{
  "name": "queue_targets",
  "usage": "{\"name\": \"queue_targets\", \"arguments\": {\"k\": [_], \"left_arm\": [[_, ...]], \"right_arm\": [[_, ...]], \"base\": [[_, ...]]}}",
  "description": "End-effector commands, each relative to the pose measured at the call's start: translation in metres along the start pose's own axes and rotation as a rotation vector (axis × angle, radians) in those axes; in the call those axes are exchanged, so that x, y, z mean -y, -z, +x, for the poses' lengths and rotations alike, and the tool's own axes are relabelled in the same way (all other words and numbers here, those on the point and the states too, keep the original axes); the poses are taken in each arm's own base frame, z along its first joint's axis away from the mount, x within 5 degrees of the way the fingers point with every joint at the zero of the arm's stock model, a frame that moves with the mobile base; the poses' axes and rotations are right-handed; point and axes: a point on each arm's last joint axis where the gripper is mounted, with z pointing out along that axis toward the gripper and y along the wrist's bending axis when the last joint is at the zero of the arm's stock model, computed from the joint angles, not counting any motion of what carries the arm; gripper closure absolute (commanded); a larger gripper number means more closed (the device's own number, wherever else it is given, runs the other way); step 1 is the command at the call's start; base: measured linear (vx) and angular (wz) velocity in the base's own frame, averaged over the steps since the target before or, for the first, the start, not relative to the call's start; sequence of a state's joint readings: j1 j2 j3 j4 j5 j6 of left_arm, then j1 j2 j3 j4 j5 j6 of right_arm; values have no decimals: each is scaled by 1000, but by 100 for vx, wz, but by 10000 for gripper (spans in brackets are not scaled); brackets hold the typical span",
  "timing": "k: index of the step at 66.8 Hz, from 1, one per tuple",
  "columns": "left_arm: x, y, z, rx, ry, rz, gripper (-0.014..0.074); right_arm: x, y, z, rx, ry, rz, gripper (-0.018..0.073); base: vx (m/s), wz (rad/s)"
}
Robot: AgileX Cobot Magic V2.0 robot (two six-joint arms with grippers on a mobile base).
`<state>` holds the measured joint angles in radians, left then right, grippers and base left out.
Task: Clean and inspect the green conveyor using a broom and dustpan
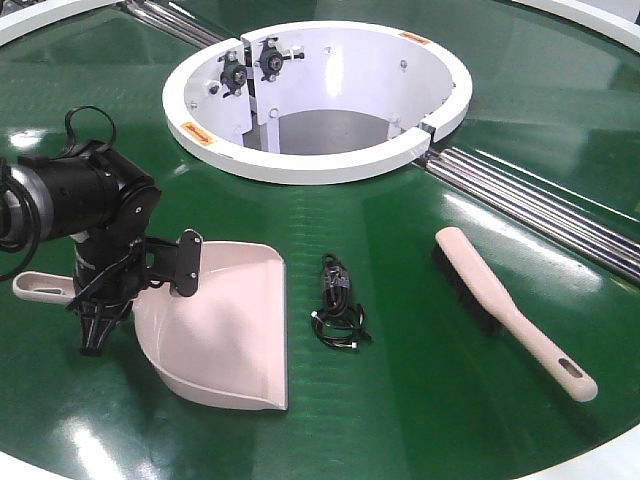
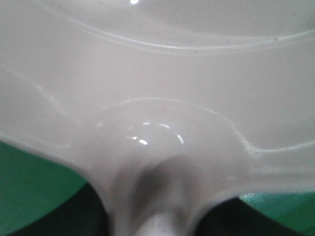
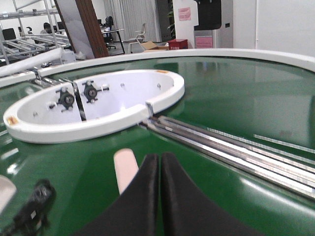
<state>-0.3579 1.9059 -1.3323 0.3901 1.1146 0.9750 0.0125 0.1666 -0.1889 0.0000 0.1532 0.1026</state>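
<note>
Dustpan (image 1: 225, 320) lower left on green conveyor (image 1: 400, 420) | left tool (image 1: 98, 325) straddles its handle, clamp cannot be told | right tool (image 3: 159, 158) pressed together, empty | broom (image 1: 500, 300) lower right | step: pickup; you should confirm the clamp, then take the broom.

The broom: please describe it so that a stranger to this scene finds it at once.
On the green conveyor, look in front of the chrome roller rods, right of the white ring housing. The broom is the slim pale pink brush with dark bristles, unlike the broad pink dustpan.

glossy green conveyor (image 1: 420, 400), plastic dustpan (image 1: 225, 330)
</note>
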Motion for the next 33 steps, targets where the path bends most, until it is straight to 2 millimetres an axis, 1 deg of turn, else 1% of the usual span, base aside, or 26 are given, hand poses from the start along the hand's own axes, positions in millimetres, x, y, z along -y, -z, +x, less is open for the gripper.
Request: {"name": "queue_targets", "arguments": {"k": [1, 3, 5, 9, 15, 22, 33], "left_arm": [[-3, 24, 10, -4, 24, -68, 594], [-3, 24, 10, -4, 24, -68, 594], [-3, 24, 10, -4, 24, -68, 594], [-3, 24, 10, -4, 24, -68, 594], [-3, 24, 10, -4, 24, -68, 594], [-3, 24, 10, -4, 24, -68, 594], [-3, 24, 10, -4, 24, -68, 594]], "right_arm": [[-5, -10, -48, 53, 5, -6, 568], [-6, -17, -58, 17, 7, -2, 568], [-6, -23, -61, -25, 14, 2, 568], [-8, -37, -74, -105, 44, 8, 568], [-8, -58, -78, -256, 72, 13, 568], [-8, -79, -73, -416, 58, 20, 568], [-6, -101, -57, -509, 79, 31, 568]], "base": [[0, 0], [0, 0], [0, 0], [0, 0], [0, 0], [0, 0], [0, 0]]}}
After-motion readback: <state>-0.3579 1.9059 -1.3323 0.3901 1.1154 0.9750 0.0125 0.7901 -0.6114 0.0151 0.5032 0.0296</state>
